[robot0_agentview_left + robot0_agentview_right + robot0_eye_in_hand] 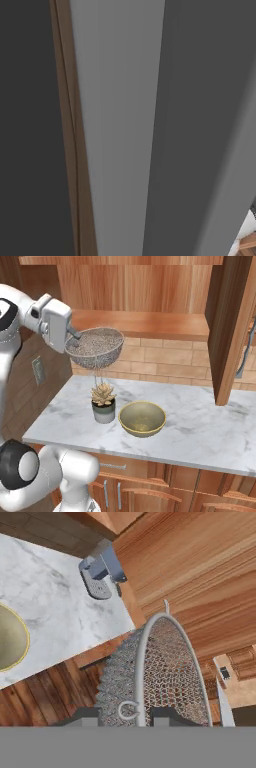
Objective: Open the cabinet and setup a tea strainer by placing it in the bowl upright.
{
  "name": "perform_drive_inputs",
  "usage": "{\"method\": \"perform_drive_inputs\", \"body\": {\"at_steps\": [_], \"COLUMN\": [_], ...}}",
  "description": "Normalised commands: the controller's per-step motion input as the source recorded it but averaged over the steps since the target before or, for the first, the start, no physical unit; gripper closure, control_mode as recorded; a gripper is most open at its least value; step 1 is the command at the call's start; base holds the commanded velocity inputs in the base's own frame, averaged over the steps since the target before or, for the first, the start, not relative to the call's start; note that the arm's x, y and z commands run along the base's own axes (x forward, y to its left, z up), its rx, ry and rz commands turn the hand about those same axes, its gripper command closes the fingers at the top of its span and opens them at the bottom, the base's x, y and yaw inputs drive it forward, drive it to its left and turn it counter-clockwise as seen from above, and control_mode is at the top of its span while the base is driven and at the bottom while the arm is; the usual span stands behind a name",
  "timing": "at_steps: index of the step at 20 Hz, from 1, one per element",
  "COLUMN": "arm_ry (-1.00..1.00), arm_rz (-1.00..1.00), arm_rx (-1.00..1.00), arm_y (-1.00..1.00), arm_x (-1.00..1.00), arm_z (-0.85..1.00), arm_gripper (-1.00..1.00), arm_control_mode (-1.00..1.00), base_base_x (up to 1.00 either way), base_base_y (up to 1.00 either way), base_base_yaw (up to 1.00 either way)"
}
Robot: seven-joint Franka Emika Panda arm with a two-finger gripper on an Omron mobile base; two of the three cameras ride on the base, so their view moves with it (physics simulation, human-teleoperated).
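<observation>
Cabinet door (pixel 231 331) of brown wood already open, standing out at the right over the white marble worktop (pixel 200 431). Step in hand: carrying of the strainer toward the bowl.

End effector (pixel 75 336) closed on the round silver wire-mesh tea strainer (pixel 95 347), gripping it at the rim by the small handle loop; in the hand view both dark fingertips (pixel 167 716) pressed at the two sides of the rim. Strainer held in the air, well above the worktop, mesh basket hanging downward and mouth roughly upward, in front of the lower cabinet shelf (pixel 145 323).

Directly below the strainer, a small succulent plant in a grey-white pot (pixel 103 403). Olive-green round bowl with yellow rim (pixel 142 418) just to the right of the pot and slightly nearer, empty.

Next move, as judged: shift of the strainer to the right and a little nearer until centred over the bowl, then straight descent with the mouth kept level, and release only when the mesh rests inside. Care needed to avoid the plant during the lowering, since it stands very close to the bowl.
</observation>
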Motion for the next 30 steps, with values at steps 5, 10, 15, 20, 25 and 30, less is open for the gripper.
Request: {"method": "perform_drive_inputs", "body": {"at_steps": [5,10,15,20,25,30], "arm_ry": [0.00,-0.07,-0.02,-0.01,0.00,0.00], "arm_rz": [-0.08,0.11,0.27,0.32,0.36,0.39], "arm_rx": [0.15,0.10,0.00,-0.04,-0.04,-0.04], "arm_y": [-0.22,-0.12,0.00,-0.06,-0.27,-0.26], "arm_x": [-0.89,-0.49,-0.20,-0.01,0.00,0.08], "arm_z": [-0.44,-0.68,-0.65,-0.58,-0.51,-0.53], "arm_gripper": [1.00,1.00,1.00,1.00,1.00,1.00], "arm_control_mode": [-1.00,-1.00,-1.00,-1.00,-1.00,-1.00], "base_base_x": [0.00,0.00,0.00,0.00,0.00,0.00], "base_base_y": [0.00,0.00,0.00,0.00,0.00,0.00], "base_base_yaw": [0.00,0.00,0.00,0.00,0.00,0.00]}}
